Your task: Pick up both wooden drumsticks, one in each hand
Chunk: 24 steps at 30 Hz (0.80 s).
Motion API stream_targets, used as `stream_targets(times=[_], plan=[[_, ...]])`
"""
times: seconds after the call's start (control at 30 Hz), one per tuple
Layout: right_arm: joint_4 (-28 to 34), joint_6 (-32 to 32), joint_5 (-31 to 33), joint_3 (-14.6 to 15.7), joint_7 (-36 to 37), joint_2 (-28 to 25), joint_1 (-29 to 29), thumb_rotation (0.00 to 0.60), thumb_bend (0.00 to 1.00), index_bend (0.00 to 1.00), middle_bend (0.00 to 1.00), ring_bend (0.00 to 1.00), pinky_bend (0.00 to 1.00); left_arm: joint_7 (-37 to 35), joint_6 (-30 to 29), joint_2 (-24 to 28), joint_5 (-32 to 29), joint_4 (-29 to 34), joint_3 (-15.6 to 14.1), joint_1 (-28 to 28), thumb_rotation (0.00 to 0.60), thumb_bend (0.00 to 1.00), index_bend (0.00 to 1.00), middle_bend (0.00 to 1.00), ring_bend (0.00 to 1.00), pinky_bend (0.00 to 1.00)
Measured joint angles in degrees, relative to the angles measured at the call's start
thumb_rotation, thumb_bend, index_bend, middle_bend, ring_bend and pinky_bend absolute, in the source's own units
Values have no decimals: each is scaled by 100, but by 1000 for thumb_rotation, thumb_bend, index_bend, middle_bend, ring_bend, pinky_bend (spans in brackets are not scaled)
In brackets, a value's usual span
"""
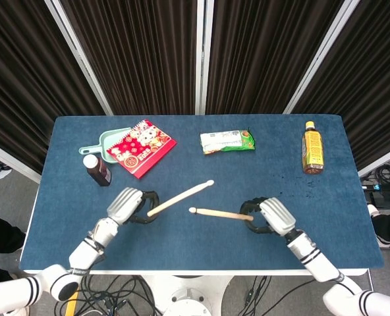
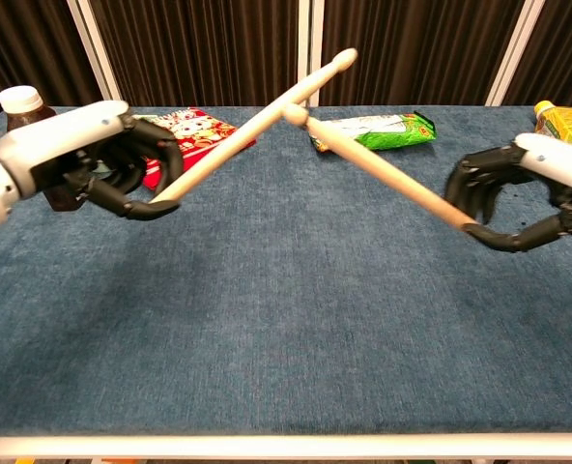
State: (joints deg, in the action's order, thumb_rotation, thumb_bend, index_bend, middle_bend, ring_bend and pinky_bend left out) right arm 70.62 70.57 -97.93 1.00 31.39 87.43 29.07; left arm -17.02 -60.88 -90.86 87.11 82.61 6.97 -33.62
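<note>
Wooden left drumstick (image 1: 180, 198) is gripped by the left hand (image 1: 129, 205) above the blue table (image 1: 201, 250); the right hand (image 1: 269, 217) grips the right drumstick (image 1: 221, 213); chest view: both sticks are raised, tips crossing near the green packet (image 2: 373, 130).

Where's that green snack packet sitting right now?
The green snack packet lies flat at the table's far middle in the head view, between the red booklet on its left and the yellow-labelled bottle on its right.
</note>
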Motion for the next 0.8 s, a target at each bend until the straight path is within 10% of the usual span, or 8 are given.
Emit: stream_targets(times=[0.8], plan=[[-85, 203, -11, -74, 208, 596, 328, 600, 797, 671, 622, 460, 483, -993, -292, -426, 573, -600, -240, -564, 574, 479, 639, 673, 782, 908]])
